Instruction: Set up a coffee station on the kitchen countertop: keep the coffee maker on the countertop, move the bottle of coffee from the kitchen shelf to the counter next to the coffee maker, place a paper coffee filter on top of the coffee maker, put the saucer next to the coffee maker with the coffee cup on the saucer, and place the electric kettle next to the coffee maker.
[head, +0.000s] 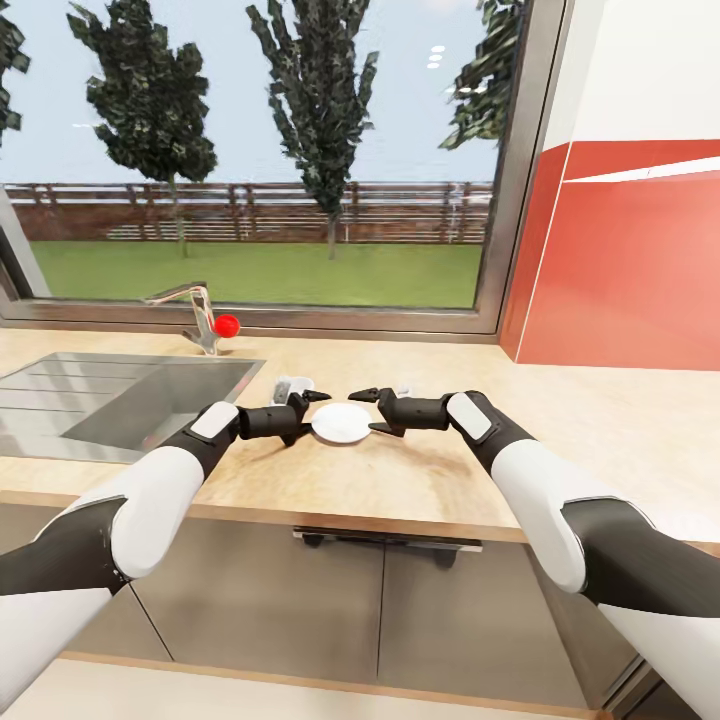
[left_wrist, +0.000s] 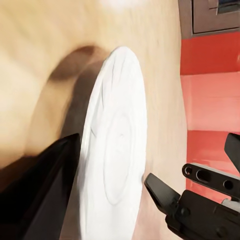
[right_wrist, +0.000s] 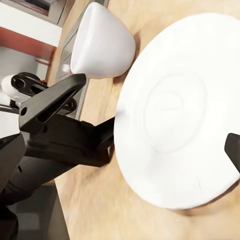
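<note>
From the head camera, your left pincer (head: 318, 412) is open at the edge of the saucer (head: 341, 422) on the desk (head: 420, 480); your right pincer (head: 365, 411) is spread around its other edge. At the right wrist, the coffee cup (right_wrist: 102, 42) sits beside the saucer.

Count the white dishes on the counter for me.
2: the saucer lies on the countertop between both grippers; the coffee cup sits beside it, near the left gripper. Others may be out of view.
</note>
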